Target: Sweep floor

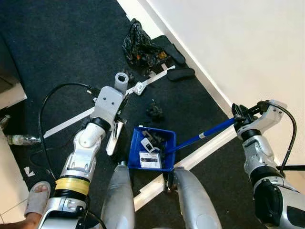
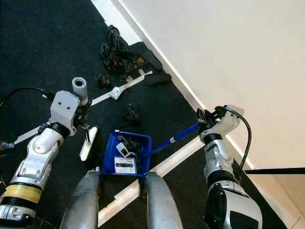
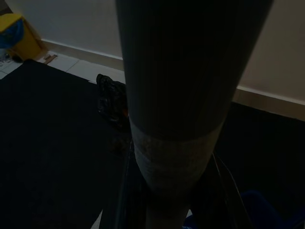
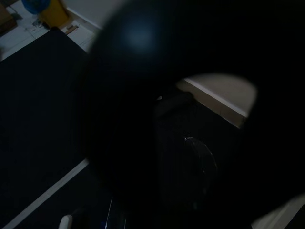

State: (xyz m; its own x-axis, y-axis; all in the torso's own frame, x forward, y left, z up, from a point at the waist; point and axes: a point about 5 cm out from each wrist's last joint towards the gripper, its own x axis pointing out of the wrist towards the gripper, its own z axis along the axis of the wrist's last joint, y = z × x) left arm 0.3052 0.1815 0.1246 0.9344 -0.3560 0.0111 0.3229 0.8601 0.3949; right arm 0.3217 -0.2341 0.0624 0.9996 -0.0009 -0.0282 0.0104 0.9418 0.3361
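The small black crumpled scrap of debris [image 1: 154,112] lies on the dark carpet [image 1: 57,43], just beyond the open mouth of the blue plastic dustpan [image 1: 152,149], which already holds some rubbish. The right gripper [image 1: 239,113] is clamped on the dustpan's long blue handle [image 1: 202,135], which runs out toward the robot's right. The left gripper [image 1: 120,109] grips a grey-handled brush [image 1: 114,136], whose pale head stands left of the pan. The scrap is nearer the left arm, so a sweep from beyond it toward the robot looks needed.

The left arm [image 1: 86,143] reaches forward toward eleven o'clock, wrist about level, its left gripper [image 1: 120,114] clamped around a pale handle. The right arm [image 1: 259,157] stretches toward one o'clock, elbow low, its right gripper [image 1: 239,113] closed around a blue handle's end.
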